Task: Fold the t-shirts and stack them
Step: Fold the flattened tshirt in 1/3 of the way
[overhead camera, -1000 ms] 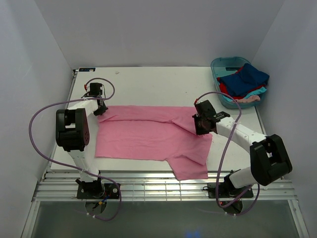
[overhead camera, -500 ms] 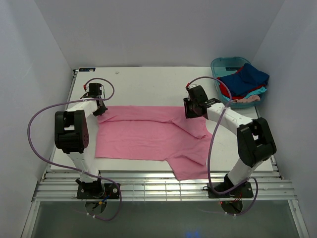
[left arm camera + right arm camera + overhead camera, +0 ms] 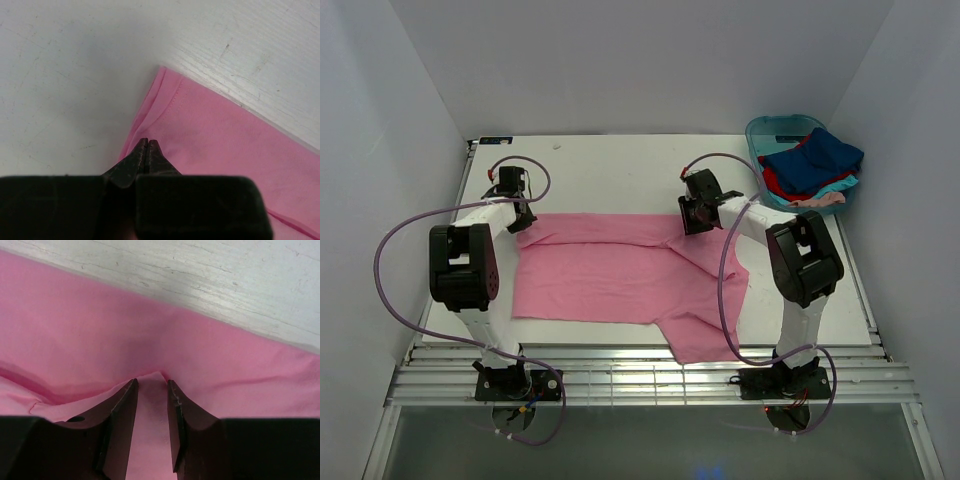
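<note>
Pink cotton-like cloth is covering most of the white table (image 3: 610,170): the pink t-shirt (image 3: 620,270) is lying spread and mostly flat, and every position below is noted relative to it. One sleeve is trailing off its near right corner toward the table edge, and a diagonal crease is running inward from its far right side. The left gripper (image 3: 523,222) is sitting at the shirt's far left corner. In the left wrist view its jaws are pressed together into a thin line (image 3: 146,150) with a raised fold of hem running away from the tips, so it appears to be pinching that corner, probably to anchor the cloth while the other side is being worked. The right gripper (image 3: 690,215) is hovering low over the shirt's far edge, right of its middle. Its jaws are standing partly apart (image 3: 150,385), straddling a small peaked ridge of pink fabric, with cloth lying between the fingers but not squeezed, so nothing is being held there. Judged from this, a grasp on the far edge is being lined up for a fold, which is not yet made. Beyond the shirt's far right corner, the teal tub (image 3: 760,135) is holding the waiting shirts, well apart from the work: dark blue t-shirt (image 3: 815,160) on top, red t-shirt (image 3: 775,180), turquoise t-shirt (image 3: 835,187) and pale pink t-shirt (image 3: 820,200) showing beneath.
</note>
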`<state>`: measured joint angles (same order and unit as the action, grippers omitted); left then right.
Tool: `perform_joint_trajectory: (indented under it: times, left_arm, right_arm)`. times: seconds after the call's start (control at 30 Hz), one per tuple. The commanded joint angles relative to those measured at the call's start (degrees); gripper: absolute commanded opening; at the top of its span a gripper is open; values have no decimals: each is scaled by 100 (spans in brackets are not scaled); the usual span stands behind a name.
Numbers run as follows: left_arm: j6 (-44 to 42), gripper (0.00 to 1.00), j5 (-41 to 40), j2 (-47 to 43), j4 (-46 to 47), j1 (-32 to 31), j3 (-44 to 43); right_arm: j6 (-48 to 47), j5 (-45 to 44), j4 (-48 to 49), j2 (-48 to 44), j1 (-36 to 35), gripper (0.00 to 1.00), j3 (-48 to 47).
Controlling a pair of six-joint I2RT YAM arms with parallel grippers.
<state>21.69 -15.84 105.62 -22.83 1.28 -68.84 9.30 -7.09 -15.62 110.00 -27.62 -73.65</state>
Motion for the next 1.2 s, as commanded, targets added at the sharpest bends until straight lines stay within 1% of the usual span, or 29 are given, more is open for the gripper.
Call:
perform_joint_trajectory:
  times: [0.0, 0.17, 0.23, 0.27, 0.3, 0.4, 0.53, 0.6, 0.7, 0.8, 0.9, 0.93, 1.03, 1.17]
  left_arm:
    - [-7, 0, -7, -402, -46, -31, 28]
    - [-16, 0, -16, -411, -46, -31, 20]
    - [-25, 0, -16, -420, -55, -31, 20]
    - [-33, 0, -16, -428, -64, -22, 20]
    - [-34, 0, -25, -437, -55, -31, 20]
    - [-42, 0, -42, -446, -55, -31, 28]
    - [-25, 0, -16, -429, -55, -31, 28]
    - [-25, 0, -7, -437, -55, -31, 20]
    - [-25, 0, -25, -446, -55, -31, 20]
    - [-7, 0, -7, -420, -46, -31, 28]
    - [19, 0, 45, -376, -46, -31, 11]
    - [28, 0, 63, -367, -46, -31, 2]
    - [28, 0, 89, -323, -46, -31, -24]
    - [19, 0, 116, -288, -46, -31, -42]
  right_arm:
    - [-139, 15, 217, 13, 63, 36, -229]
    - [-165, 120, 235, 145, 81, 35, -273]
    - [-174, 138, 235, 215, 90, 33, -282]
    - [-174, 199, 243, 224, 90, 31, -282]
    - [-174, 234, 243, 242, 90, 25, -273]
    - [-174, 357, 278, 207, 81, 15, -203]
    - [-201, 375, 235, 75, 90, 8, -141]
    - [-218, 410, 191, -56, 90, 8, -71]
    - [-218, 472, 7, -443, 64, 8, 8]
    - [-192, 612, -187, -943, -33, 8, 280]
    - [-96, 639, -293, -1601, -243, 8, 736]
    - [-60, 648, -319, -1708, -305, 8, 973]
    - [142, 674, -433, -2060, -534, 8, 1299]
    - [405, 1007, -398, -2333, -885, 8, 1853]
